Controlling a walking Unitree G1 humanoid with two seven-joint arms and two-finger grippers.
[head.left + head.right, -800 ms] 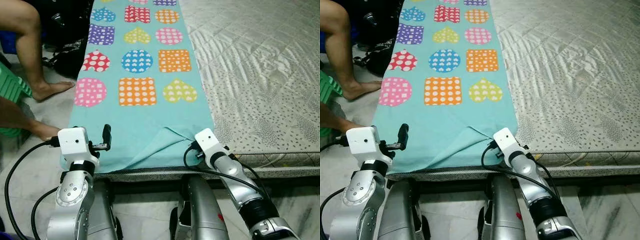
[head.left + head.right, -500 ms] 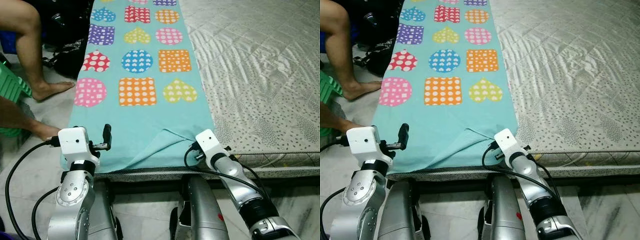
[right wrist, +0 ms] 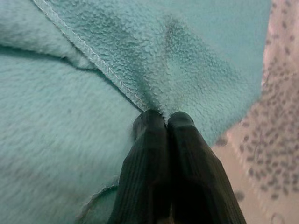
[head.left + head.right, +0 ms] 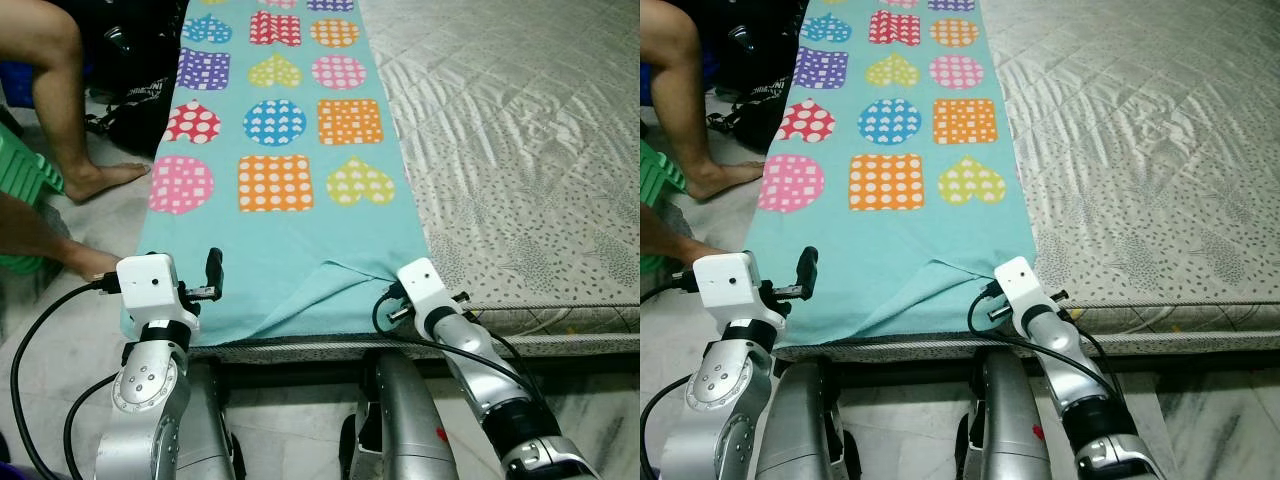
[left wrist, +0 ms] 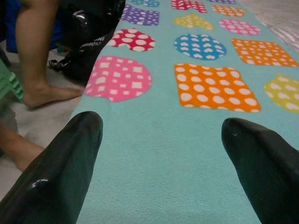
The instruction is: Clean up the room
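Note:
A teal fleece blanket (image 4: 285, 225) printed with dotted hearts, circles and squares lies along the left side of a mattress (image 4: 520, 150). Its near right corner is folded over into a raised crease (image 4: 335, 272). My right gripper (image 3: 163, 120) is shut on that folded hem at the mattress's front edge. In the left wrist view my left gripper (image 5: 161, 133) stands open just above the blanket's near left part, nothing between its black fingers (image 5: 70, 154).
A person's bare foot (image 4: 95, 180) rests on the floor left of the bed, and another foot (image 4: 82, 262) lies close to my left wrist. A green plastic stool (image 4: 22, 190) and a black bag (image 4: 150, 60) stand beside them.
My right gripper has shifted slightly right and toward me along the bed's front edge, drawing the blanket's folded corner with it. The left arm has stayed put.

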